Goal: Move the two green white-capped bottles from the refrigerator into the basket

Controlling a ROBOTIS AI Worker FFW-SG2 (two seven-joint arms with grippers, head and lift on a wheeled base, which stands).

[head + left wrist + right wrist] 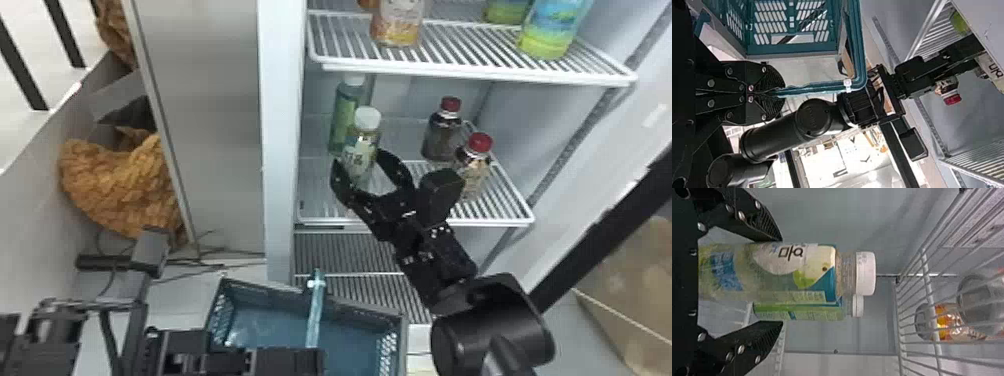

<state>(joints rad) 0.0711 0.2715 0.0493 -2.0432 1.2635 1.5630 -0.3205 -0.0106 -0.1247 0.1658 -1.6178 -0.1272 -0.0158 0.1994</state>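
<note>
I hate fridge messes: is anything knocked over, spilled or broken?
Nothing stands out. The front green white-capped bottle and the similar one behind it stand upright on the white wire shelf, as do two red-capped bottles; no spill or damage shows.

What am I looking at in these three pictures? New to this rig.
A two-armed robot. One picture is from its head, looking down into a refrigerator; the other two are from its wrists, turned sideways. On a shelf stand a green white-capped front bottle, a second green bottle behind it, and to their right two red-capped bottles. The right gripper is open around the front bottle, not clamped. The left gripper is closed and empty near the basket below.
</note>
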